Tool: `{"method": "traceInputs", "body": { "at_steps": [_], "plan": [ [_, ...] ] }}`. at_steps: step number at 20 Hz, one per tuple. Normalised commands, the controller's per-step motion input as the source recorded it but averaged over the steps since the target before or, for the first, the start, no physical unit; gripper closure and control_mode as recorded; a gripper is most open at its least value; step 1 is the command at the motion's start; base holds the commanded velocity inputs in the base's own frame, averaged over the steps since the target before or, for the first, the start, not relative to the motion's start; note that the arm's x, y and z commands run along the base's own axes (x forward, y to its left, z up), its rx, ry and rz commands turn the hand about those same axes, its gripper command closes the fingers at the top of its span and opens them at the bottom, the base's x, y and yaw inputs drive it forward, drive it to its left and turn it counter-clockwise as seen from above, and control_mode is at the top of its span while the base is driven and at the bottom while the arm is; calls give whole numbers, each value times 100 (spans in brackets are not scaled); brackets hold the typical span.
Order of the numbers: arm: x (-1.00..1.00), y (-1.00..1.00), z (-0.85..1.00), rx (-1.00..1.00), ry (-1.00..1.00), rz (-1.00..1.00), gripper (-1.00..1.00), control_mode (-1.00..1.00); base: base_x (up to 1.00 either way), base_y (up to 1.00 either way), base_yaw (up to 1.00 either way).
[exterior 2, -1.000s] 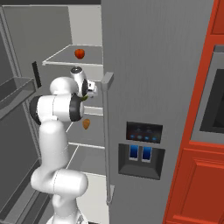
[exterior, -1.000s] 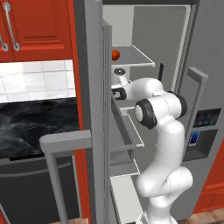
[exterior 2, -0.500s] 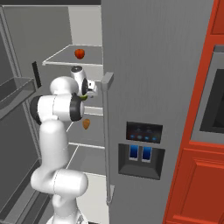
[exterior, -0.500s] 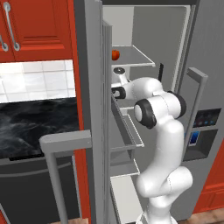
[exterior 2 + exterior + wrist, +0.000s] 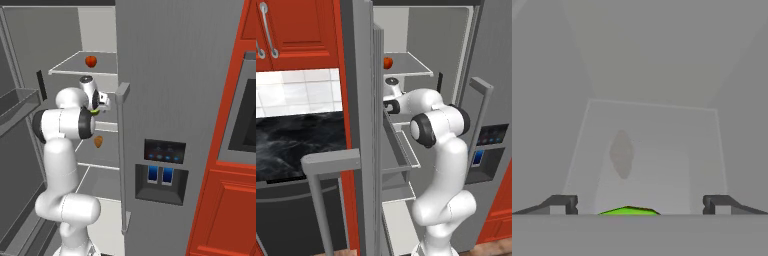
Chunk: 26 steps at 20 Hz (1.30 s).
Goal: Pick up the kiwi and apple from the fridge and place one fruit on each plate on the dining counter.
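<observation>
The fridge stands with its left door swung open. My arm reaches into it at the middle shelf. The red apple sits on the upper shelf, above my hand. In the hand view a green sliver of the kiwi shows low between my fingertips, which stand wide apart. My gripper is open with nothing gripped. In the right base view the gripper is just over a greenish spot, the kiwi.
An orange-brown lump lies on the shelf below my hand. The open door's shelves and bar handle stand close on the arm's left. The shut right door's handle is close on its right. A black marble-patterned counter lies left of the fridge.
</observation>
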Motion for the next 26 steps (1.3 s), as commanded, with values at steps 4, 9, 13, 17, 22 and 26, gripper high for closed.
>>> {"method": "traceInputs", "body": {
  "at_steps": [4, 9, 13, 17, 22, 26],
  "plan": [
    [-16, 11, -12, 0, 0, 0, -100, -100, 0, 0, 0],
    [-6, 1, -2, 0, 0, 0, 100, -100, 0, 0, 0],
    [0, 1, 0, 0, 0, 0, 100, -100, 0, 0, 0],
    [-8, 0, 0, 0, 0, 0, 100, -100, 0, 0, 0],
    [-35, -5, 0, 0, -1, 0, 100, -100, 0, 0, 0],
    [-92, -35, 2, 5, -10, 0, 100, -100, 0, 0, 0]
  ]
}}
